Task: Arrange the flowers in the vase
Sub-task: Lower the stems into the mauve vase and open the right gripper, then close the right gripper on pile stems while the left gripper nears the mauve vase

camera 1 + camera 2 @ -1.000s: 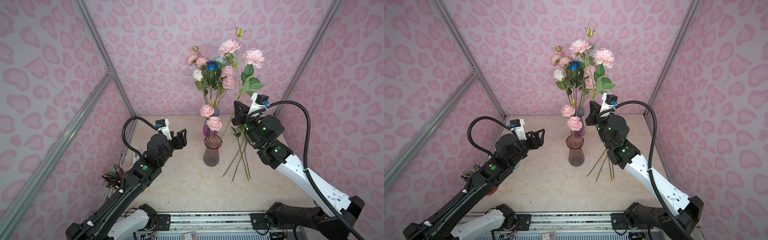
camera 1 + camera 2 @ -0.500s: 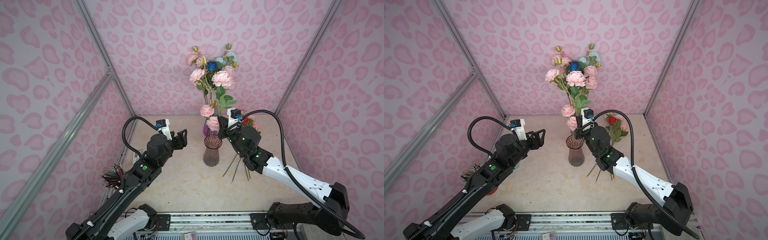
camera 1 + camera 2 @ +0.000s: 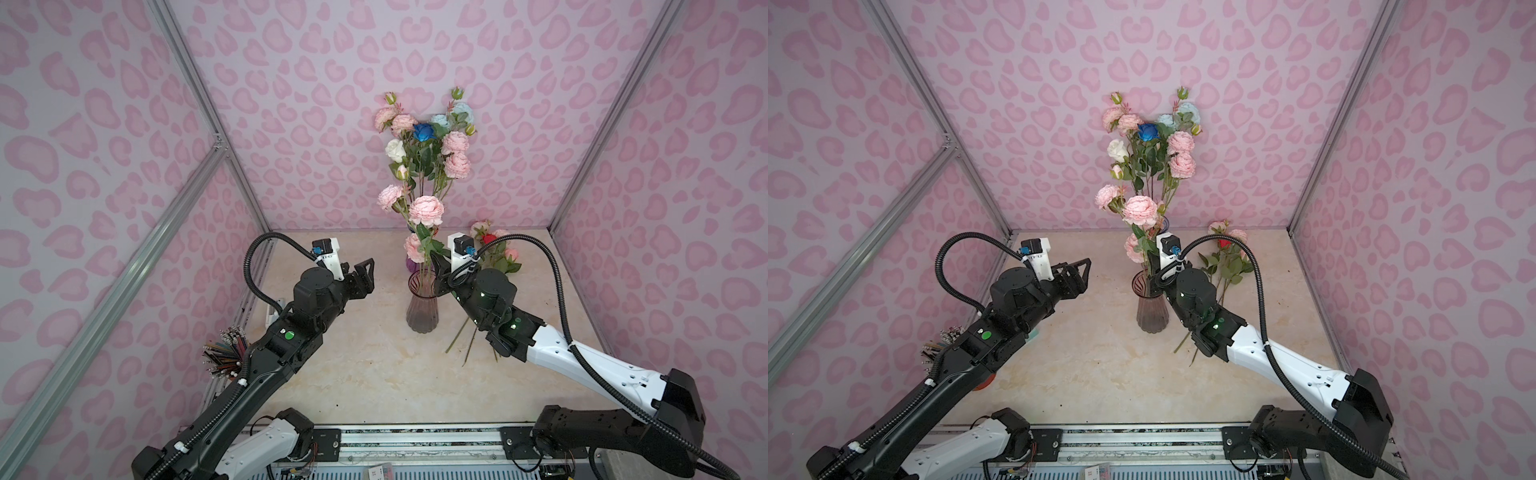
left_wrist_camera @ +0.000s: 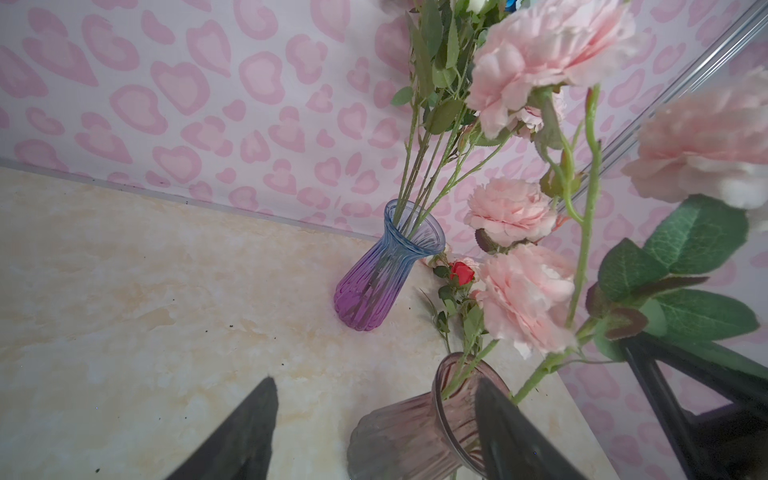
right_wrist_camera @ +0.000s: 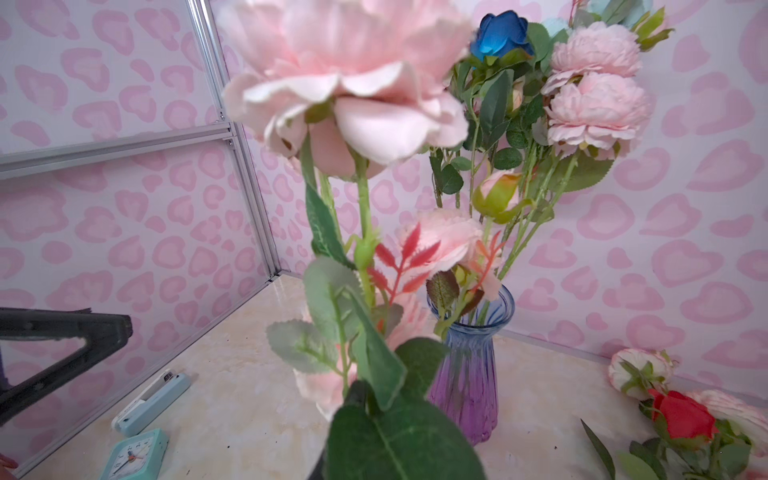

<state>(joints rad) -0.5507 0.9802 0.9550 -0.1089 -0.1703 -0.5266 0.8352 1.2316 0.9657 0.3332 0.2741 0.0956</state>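
Left gripper (image 3: 367, 275) hangs with jaws apart, arm raised near the smoky vase (image 3: 422, 311); right gripper (image 3: 439, 270) reaches over its rim among the flowers (image 3: 426, 210), leaves hiding whether it grips.

Pale pink artificial peonies (image 3: 426, 210) on long green stems stand in a smoky ribbed glass vase (image 3: 422, 309), upright just at the jaws of the right gripper (image 3: 437, 270). Beyond them a red rose (image 3: 489, 239) and pink blooms (image 3: 480, 227) lie flat. A mixed bouquet (image 3: 455, 143) fills a blue-to-purple vase (image 4: 386, 266).
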